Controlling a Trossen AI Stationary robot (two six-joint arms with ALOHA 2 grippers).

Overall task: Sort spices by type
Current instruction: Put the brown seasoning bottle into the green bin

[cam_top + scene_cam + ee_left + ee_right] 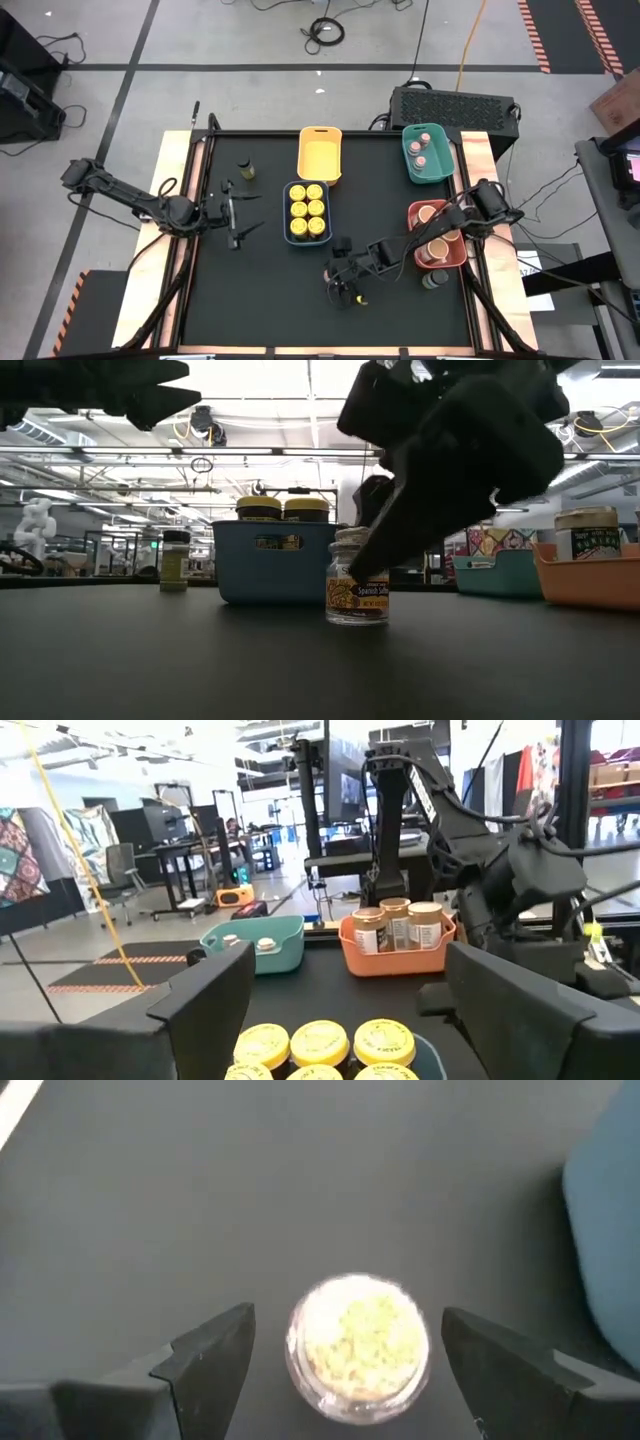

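Note:
A small clear jar (pixel 358 1342) with pale yellow contents stands upright on the black mat; in the low view the jar (pixel 357 590) shows a yellow label. My right gripper (pixel 345 1335) hangs over it, pointing down and open, one finger on each side with a gap to the jar; from above, my right gripper (pixel 347 288) is near the mat's near middle. My left gripper (pixel 238 215) is open, held level left of the blue tray (pixel 307 212), which holds several yellow-lidded jars (pixel 320 1042). A dark-lidded jar (pixel 245 170) stands alone at the far left.
An empty yellow tray (pixel 320 153) sits at the far middle. A green tray (pixel 440 170) with three pinkish-lidded jars is at the far right. A red tray (pixel 415 212) with peach-topped tubs lies on the right, with a lone jar (pixel 432 278) just near of it. Bare mat lies near left.

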